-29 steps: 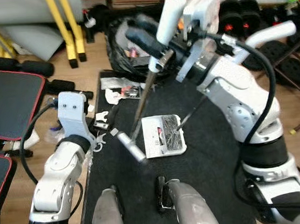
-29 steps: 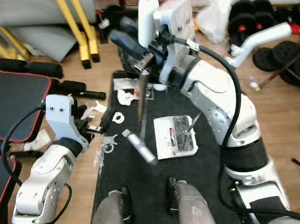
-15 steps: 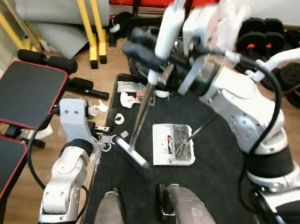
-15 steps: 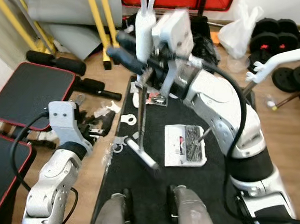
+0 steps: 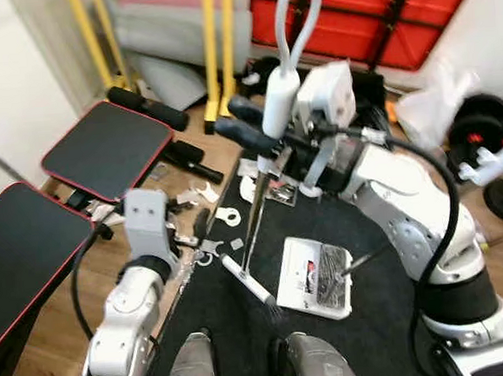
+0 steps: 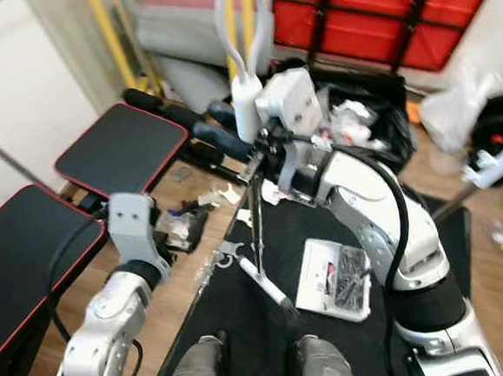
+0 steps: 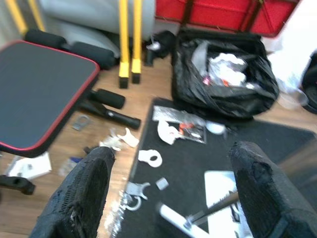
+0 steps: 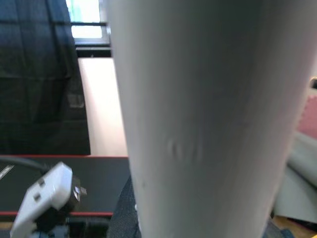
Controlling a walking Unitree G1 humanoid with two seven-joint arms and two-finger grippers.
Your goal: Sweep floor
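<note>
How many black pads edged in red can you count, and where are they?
2: one pad near the yellow legs, the other pad nearer the robot, left of its left arm. More may be hidden.

Black benches point(image 5: 107, 149), red crate point(image 5: 368, 9), perhaps dumbbells point(image 5: 481, 118) behind.

Your two head cameras are looking forward and down from above, both taking in the black mat point(image 5: 366, 318) and wooden floor. Your left wrist camera is facing along its fingers point(image 7: 84, 193) toward that same mat. Your right wrist camera is pressing close against a white handle point(image 8: 208, 119).
</note>
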